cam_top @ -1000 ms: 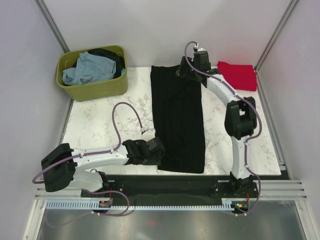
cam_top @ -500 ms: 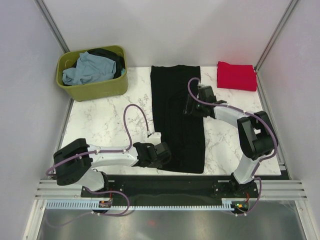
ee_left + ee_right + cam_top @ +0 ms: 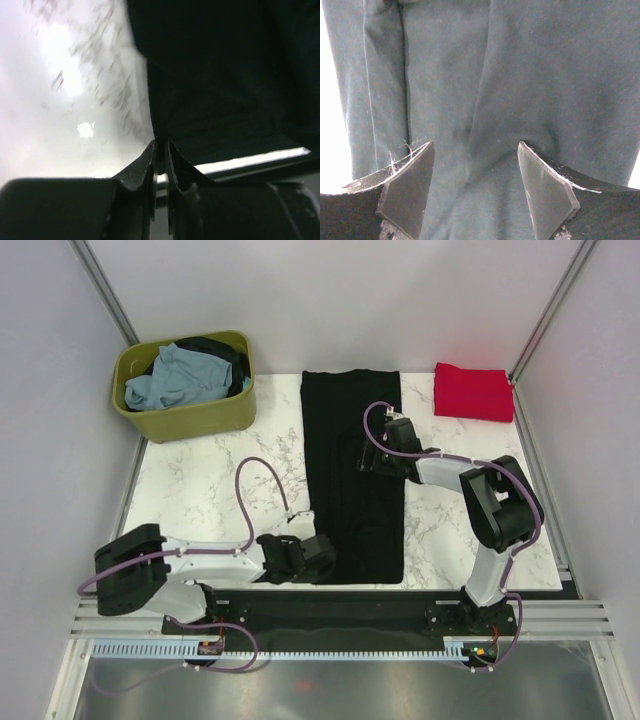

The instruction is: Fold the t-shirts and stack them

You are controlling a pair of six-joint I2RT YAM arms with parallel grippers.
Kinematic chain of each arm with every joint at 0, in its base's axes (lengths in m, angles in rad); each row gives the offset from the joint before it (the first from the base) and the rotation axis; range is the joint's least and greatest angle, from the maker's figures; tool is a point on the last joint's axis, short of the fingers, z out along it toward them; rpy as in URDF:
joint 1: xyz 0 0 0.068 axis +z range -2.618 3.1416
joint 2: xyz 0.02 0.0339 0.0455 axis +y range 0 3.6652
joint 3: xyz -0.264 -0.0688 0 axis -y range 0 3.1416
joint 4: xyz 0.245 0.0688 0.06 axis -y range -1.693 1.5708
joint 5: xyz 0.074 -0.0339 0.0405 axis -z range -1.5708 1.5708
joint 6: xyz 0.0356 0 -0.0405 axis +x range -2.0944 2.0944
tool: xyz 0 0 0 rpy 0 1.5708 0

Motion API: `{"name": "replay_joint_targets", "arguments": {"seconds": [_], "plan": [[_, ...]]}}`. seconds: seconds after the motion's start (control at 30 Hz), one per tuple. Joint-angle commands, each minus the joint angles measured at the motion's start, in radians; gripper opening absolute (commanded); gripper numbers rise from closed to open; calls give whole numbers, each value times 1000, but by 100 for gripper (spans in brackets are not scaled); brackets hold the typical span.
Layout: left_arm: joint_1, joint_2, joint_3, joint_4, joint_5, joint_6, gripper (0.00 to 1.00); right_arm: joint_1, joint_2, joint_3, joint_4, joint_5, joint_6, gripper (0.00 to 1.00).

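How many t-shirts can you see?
4: a black shirt laid out mid-table, a red shirt folded far right, a blue-grey shirt and a dark shirt in the tub; more may hide beneath.

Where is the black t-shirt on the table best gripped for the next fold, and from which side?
Probably at its near corners, coming in low from the long sides: the black t-shirt lies flat as a long strip, so only edges offer a lip. The left claw is shut on the near left edge.

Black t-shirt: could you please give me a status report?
Left gripper shut on near left corner of black t-shirt. Right gripper open over its right side. Nothing in the way.
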Motion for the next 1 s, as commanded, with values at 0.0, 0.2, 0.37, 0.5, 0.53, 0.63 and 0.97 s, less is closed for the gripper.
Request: {"name": "replay_joint_targets", "arguments": {"seconds": [0.0, 0.2, 0.37, 0.5, 0.53, 0.63, 0.97], "plan": [[-43, -98, -68, -124, 3, -150, 16, -3, 89, -39, -113, 112, 5, 76], [-106, -309, -96, -437, -11, -302, 21, -5, 81, -45, -153, 157, 22, 77], [-109, -342, -68, -435, -8, -251, 54, -3, 49, -54, -161, 120, 7, 77], [-108, -291, 18, -423, -83, -199, 67, 6, -38, -40, -211, 68, -30, 78], [-108, -271, 51, -414, -96, -189, 70, 9, -61, -31, -227, 69, -47, 79], [-100, -239, 99, -298, -114, -91, 75, 20, -172, -19, -314, 104, -59, 80], [243, -104, 138, 29, 122, 238, 72, 41, -676, -358, -451, 136, 76, 82]]}}
